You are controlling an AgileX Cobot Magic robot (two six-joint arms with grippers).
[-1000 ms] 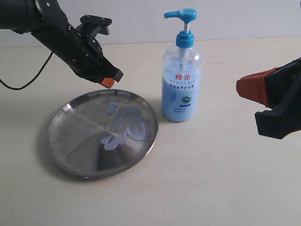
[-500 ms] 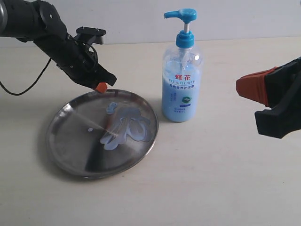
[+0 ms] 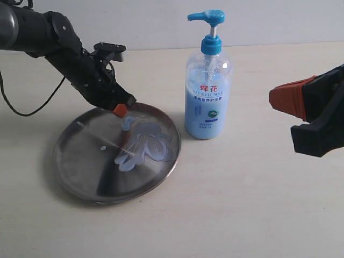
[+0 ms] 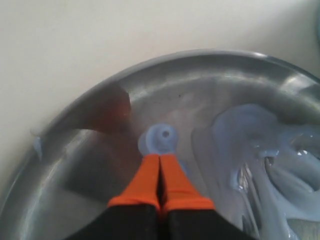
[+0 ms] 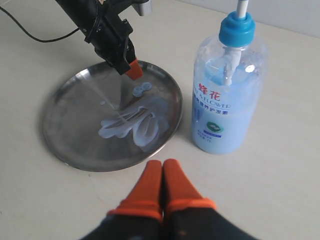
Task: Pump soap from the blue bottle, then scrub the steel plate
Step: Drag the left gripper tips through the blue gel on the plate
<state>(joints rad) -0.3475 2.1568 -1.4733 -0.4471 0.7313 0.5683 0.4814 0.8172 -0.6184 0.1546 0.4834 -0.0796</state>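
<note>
Since the earlier frame the left gripper has gone a little down and toward the right edge of the bench, and its orange tips are now over the far part of the steel plate. Its two fingers are pressed together with nothing between them, as the left wrist view shows. The tips are at a small round drop of the soap; if they touch it, I cannot tell. The larger pale blue squiggles of soap lie on the side of the plate that faces the blue bottle.

The plate lies flat on the left half of the bench. The bottle stands upright near the middle, closer to the far edge, just beside the plate rim and not touching it. The right gripper hangs in the air by the right edge, well apart from the bottle, fingers together and empty.
</note>
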